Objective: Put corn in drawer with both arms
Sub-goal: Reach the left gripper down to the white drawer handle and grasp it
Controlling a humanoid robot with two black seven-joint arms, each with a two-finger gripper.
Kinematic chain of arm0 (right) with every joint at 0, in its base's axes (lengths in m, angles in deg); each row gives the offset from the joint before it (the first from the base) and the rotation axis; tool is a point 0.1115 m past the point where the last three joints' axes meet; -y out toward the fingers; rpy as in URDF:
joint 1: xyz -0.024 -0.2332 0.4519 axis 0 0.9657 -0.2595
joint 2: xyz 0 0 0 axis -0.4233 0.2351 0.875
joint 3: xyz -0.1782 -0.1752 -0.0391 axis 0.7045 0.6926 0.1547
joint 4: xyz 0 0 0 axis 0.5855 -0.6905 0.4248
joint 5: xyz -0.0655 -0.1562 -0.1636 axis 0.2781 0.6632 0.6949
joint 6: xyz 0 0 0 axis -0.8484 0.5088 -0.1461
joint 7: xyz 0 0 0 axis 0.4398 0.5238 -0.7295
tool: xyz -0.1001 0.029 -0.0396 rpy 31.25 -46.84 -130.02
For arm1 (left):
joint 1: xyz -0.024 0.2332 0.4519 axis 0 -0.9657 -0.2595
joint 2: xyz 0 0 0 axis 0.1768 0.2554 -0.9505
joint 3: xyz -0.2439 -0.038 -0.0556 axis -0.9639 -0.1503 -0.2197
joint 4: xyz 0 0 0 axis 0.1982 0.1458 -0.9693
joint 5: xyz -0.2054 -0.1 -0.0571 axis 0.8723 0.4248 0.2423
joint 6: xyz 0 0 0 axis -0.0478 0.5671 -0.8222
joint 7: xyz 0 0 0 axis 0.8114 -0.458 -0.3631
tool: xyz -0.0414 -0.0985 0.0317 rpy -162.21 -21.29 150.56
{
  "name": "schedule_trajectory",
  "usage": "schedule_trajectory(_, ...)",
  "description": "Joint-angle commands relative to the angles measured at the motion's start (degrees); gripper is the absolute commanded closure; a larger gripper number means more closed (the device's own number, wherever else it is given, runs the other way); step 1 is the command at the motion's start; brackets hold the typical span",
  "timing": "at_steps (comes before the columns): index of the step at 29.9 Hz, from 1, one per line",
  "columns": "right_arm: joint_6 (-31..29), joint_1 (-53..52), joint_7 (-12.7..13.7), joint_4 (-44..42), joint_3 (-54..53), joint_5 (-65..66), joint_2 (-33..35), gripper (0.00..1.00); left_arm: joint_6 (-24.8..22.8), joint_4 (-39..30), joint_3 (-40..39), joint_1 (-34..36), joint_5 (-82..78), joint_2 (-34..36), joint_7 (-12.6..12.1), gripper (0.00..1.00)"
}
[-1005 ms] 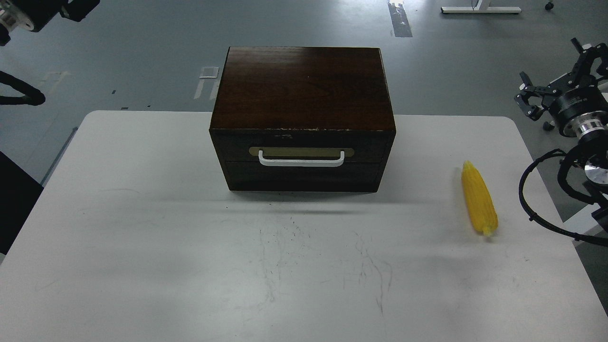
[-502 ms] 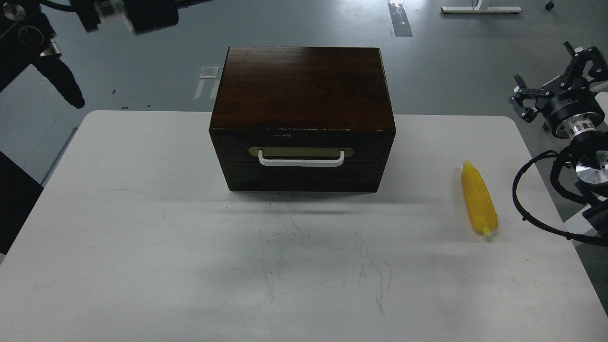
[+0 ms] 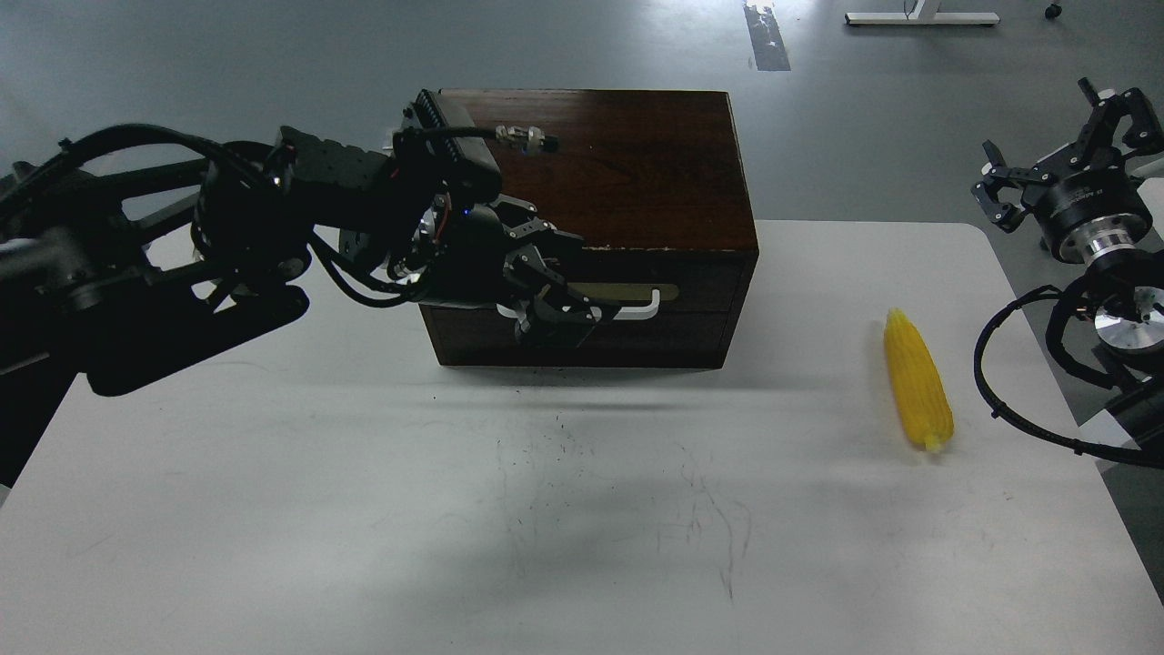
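Reaching across from the left edge of the frame, left arm [image 3: 227, 236] now fills the middle left, where half a second ago only its upper links showed in the top left corner. Left gripper [image 3: 559, 314] now in front of the drawer [image 3: 582, 293] face at frame center, covering the left end of the white bar handle [image 3: 641, 309]. Fingers [image 3: 546, 273] dark and bunched against the dark wood; still open, not yet closed on the handle; cannot tell whether touching. Drawer fully shut, flush with the wooden box [image 3: 627, 164], same as before.

Right gripper [image 3: 1059, 136] at the far right edge, above the desk's corner, fingers spread, holding nothing, nearly where it was a moment ago. Corn [image 3: 918, 391] lying untouched on the white desk [image 3: 273, 509] at center right, tapered tip toward the top of the frame, well apart from the box and near the right arm [image 3: 1114, 300].

Judging from this: opening step just begun, left side committed to the handle, right side waiting to take the corn. Nothing of the task finished yet. Next likely need: a firm hold on the bar and a straight pull toward the bottom of the frame. Risk: a light box sliding along with the pull instead of the drawer coming out.
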Motion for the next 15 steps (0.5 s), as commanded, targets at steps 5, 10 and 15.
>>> schedule_trajectory(5, -0.2, -0.5, -0.1, -0.4, -0.2, 0.0, -0.1, 0.0, 2.4, 0.2, 5.0, 0.2, -5.4, -0.9, 0.1, 0.19)
schedule_trajectory(10, -0.2, -0.5, -0.1, -0.4, -0.3, 0.0, -0.2, 0.0, 2.4, 0.6, 5.0, 0.2, -5.5, -1.3, -0.2, 0.19)
schedule_trajectory(15, -0.1, -0.5, -0.1, -0.4, -0.3, 0.0, -0.3, 0.0, 2.3, 2.2, 5.2, 0.2, -5.7, -2.3, -0.4, 0.19)
